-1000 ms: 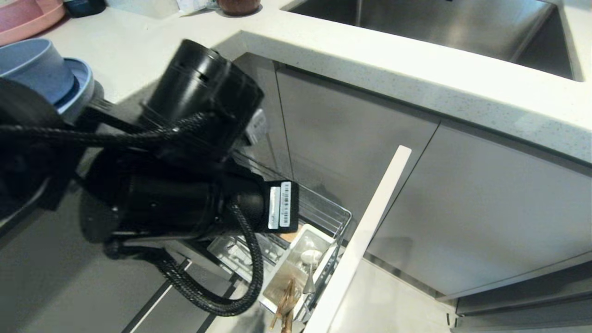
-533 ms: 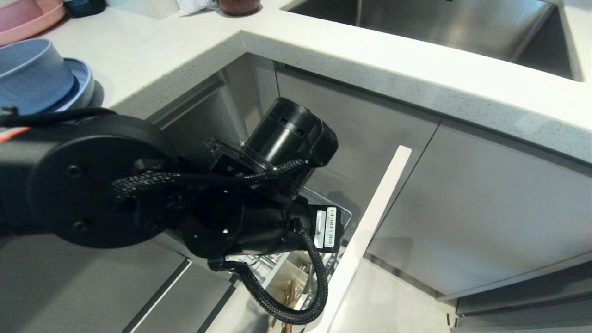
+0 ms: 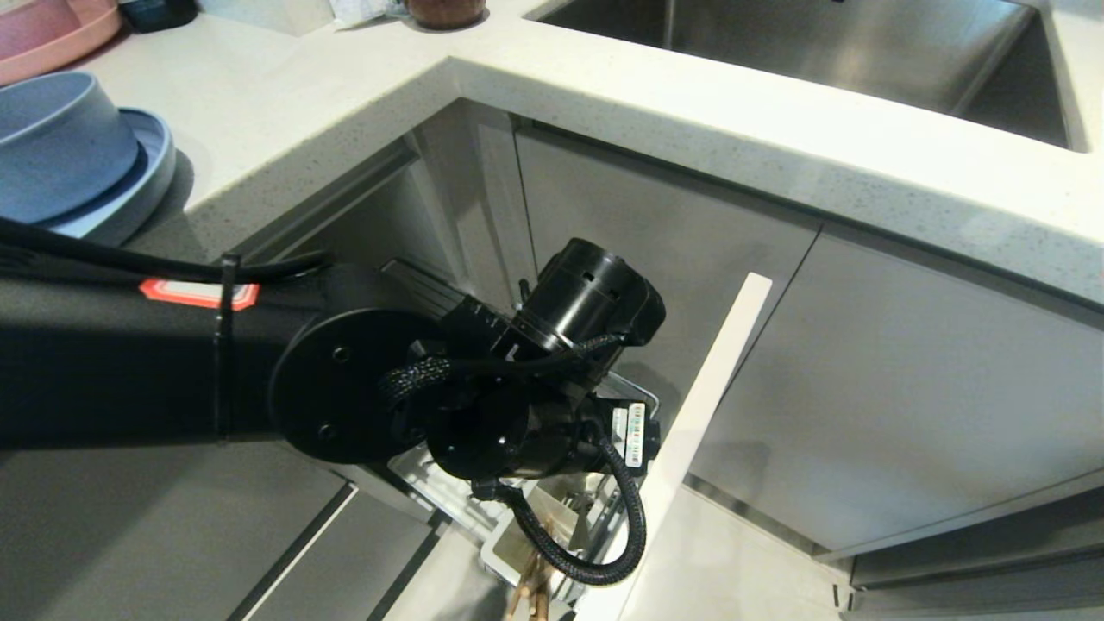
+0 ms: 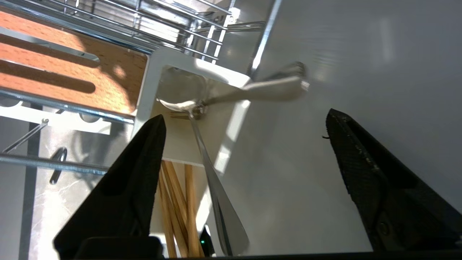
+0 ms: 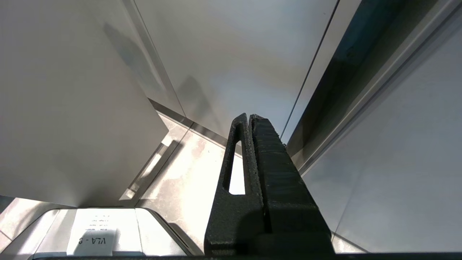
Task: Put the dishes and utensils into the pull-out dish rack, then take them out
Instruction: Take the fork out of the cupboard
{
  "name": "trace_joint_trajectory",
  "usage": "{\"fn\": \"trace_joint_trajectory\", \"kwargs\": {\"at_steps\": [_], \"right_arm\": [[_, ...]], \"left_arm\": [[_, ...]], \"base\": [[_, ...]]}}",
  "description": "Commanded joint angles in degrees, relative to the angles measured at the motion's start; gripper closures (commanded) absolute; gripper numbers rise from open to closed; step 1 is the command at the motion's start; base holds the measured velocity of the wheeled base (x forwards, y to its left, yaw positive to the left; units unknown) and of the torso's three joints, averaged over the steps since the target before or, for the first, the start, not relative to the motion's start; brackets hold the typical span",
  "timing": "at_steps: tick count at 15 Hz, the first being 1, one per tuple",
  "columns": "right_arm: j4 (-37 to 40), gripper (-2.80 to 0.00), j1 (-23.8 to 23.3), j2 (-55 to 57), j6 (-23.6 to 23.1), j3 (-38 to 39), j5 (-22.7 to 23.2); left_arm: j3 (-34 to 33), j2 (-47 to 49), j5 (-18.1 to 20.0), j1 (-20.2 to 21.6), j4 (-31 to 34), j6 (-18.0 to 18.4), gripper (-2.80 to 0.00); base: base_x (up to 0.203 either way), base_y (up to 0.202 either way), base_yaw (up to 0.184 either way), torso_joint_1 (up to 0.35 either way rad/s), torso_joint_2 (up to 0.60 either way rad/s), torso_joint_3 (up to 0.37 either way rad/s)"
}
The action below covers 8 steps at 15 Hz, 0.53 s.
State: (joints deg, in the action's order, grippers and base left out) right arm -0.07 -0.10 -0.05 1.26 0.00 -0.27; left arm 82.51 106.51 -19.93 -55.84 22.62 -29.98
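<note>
While the left arm reaches down into the gap beside the open cabinet front in the head view, its wrist hides most of the pull-out dish rack (image 3: 634, 398), of which only a corner of chrome wire and the white utensil cup (image 3: 504, 552) show below the arm; the tips of the chopsticks (image 3: 528, 593) poke out of that cup. Up on the desk (image 3: 345, 95) at the far left, the light-blue bowl (image 3: 52, 142) sits on the light-blue plate (image 3: 142, 177), with a pink plate (image 3: 52, 34) beyond them and the sink (image 3: 819, 52) further along. In the left wrist view, the left end effector (image 4: 245, 126) hangs over the cup with its two black fingers (image 4: 144, 166) spread wide and nothing between them; below lie the spoon (image 4: 202, 144), the fork (image 4: 270, 88) leaning against the cup's rim, and the wooden chopsticks (image 4: 180, 206), all standing in the white cup next to the slotted wooden strip (image 4: 72, 72). In the right wrist view, the right end effector (image 5: 251, 119) is clenched, its fingers pressed together and empty, pointing at grey cabinet panels and pale floor.
</note>
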Motion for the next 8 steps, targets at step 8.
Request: {"fn": "trace_joint_trajectory", "kwargs": {"at_steps": [8], "right_arm": [[0.0, 0.0, 0.0, -0.1, 0.0, 0.1, 0.0]], "left_arm": [[0.1, 3.1, -1.1, 2.7, -2.2, 0.0, -2.8]], "base": [[0.0, 0.0, 0.0, 0.0, 0.0, 0.0]]}}
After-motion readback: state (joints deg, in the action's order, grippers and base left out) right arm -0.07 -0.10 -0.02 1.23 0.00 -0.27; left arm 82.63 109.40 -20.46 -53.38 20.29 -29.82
